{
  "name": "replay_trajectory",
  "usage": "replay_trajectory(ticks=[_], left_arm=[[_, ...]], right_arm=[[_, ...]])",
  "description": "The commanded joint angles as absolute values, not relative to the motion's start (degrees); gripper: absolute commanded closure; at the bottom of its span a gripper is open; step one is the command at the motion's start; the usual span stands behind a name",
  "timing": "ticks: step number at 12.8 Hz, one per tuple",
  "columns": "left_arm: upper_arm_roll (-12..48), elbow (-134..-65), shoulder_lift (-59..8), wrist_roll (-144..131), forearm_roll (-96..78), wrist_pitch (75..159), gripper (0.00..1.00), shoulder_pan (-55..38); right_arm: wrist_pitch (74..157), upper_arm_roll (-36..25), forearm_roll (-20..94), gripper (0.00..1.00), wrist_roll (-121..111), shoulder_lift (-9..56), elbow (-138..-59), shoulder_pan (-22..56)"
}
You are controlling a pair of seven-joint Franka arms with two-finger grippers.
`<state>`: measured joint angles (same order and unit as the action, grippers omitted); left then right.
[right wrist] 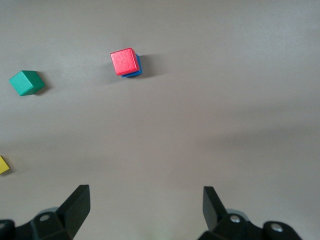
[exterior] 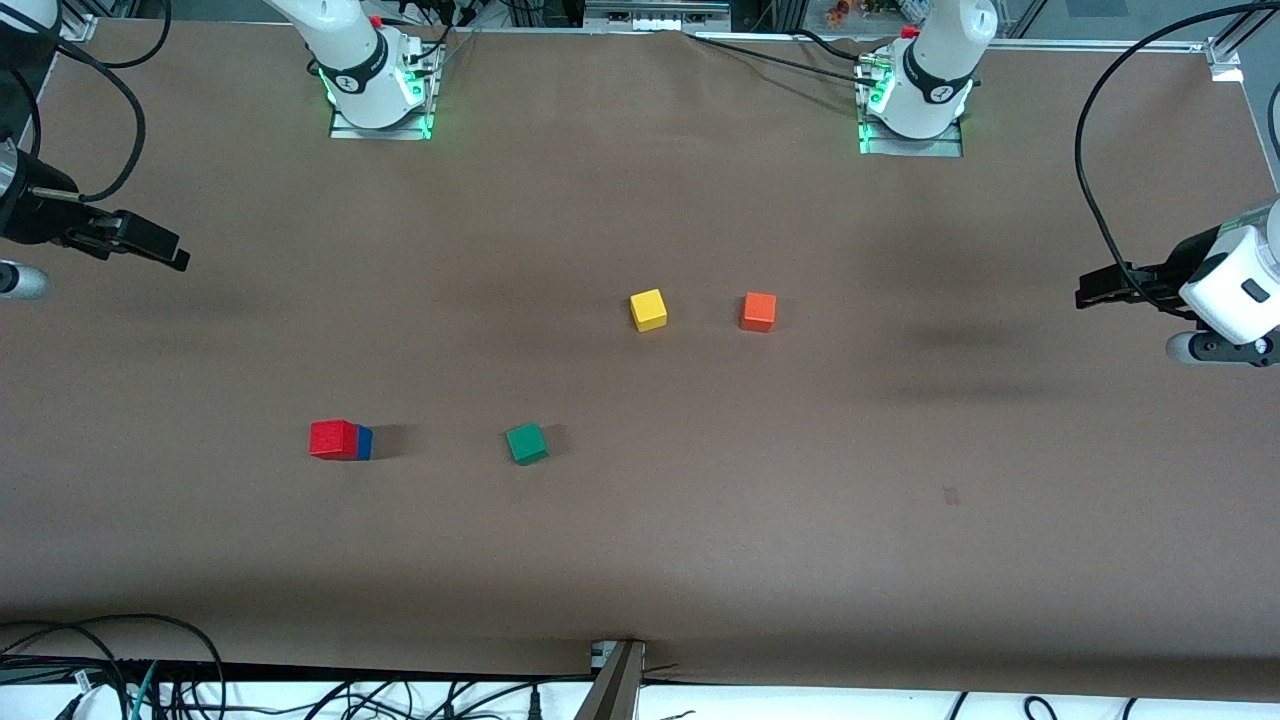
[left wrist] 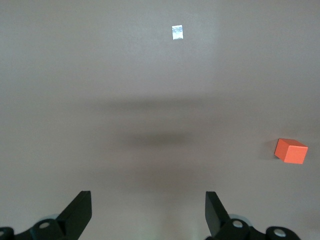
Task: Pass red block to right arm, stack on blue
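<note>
I work in a robotics lab, not a home or a shop. My two white arm bases [exterior: 375, 75] are bolted onto metal plates glowing green at the edge of a wide worktop covered in plain brown paper [exterior: 640, 560]. Black cables [exterior: 110, 90] trail over its corners, and more tangle along the edge nearest the front camera. Aluminium framing rails [exterior: 1225, 50] border the worktop. On it sit only small painted wooden cubes, such as the yellow one [exterior: 648, 309] and the green one [exterior: 526, 442], laid out like test pieces.
</note>
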<state>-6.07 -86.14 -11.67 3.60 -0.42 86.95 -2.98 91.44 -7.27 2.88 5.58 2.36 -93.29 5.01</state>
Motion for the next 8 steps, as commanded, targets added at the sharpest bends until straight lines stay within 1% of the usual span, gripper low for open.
replay_trajectory(ticks=[1,6,8], left_arm=[[-6.5,-84.7,-12.1,3.4,-1.3,86.2,0.00,-3.5],[-6.5,-84.7,-12.1,3.3,-1.3,86.2,0.00,-3.6],[-6.5,-84.7,-12.1,3.3,-1.2,86.2,0.00,-3.6]], right_arm=[[90.4,-7.0,3.4,0.00,1.1,2.2,-92.7,4.9],[90.1,-6.7,3.9,0.00,0.5,1.8,-92.6,5.0],[87.4,-6.7,3.5,0.00,0.4,1.4,-92.3,5.0]])
